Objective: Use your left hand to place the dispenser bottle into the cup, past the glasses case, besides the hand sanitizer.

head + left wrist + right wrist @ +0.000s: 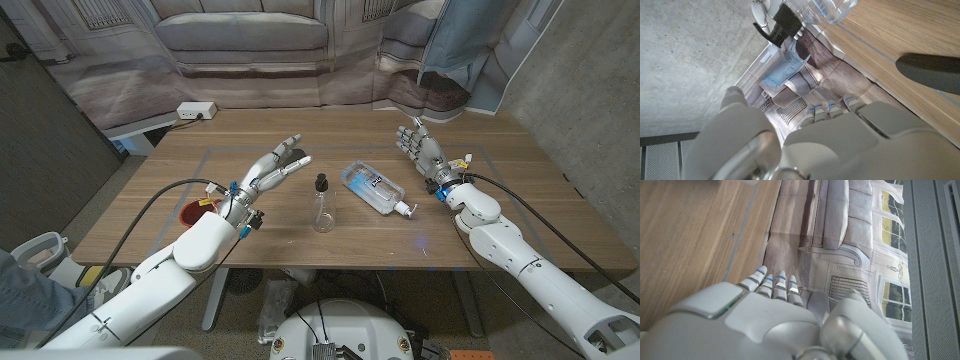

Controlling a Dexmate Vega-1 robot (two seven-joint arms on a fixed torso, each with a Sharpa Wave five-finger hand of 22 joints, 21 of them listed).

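Note:
The clear dispenser bottle with a black pump stands upright at the table's middle; its black pump appears in the left wrist view. My left hand hovers just left of it, holding nothing, fingers stretched out over the black glasses case, which is mostly hidden. The case is a dark shape on the wood in the left wrist view. The red cup sits partly behind my left forearm. The hand sanitizer lies on its side right of the bottle. My right hand is raised with spread fingers, empty.
A white power strip lies at the table's far left edge. A printed backdrop of a couch hangs behind the wooden table. Bare wood lies in front of the bottle and at the far middle.

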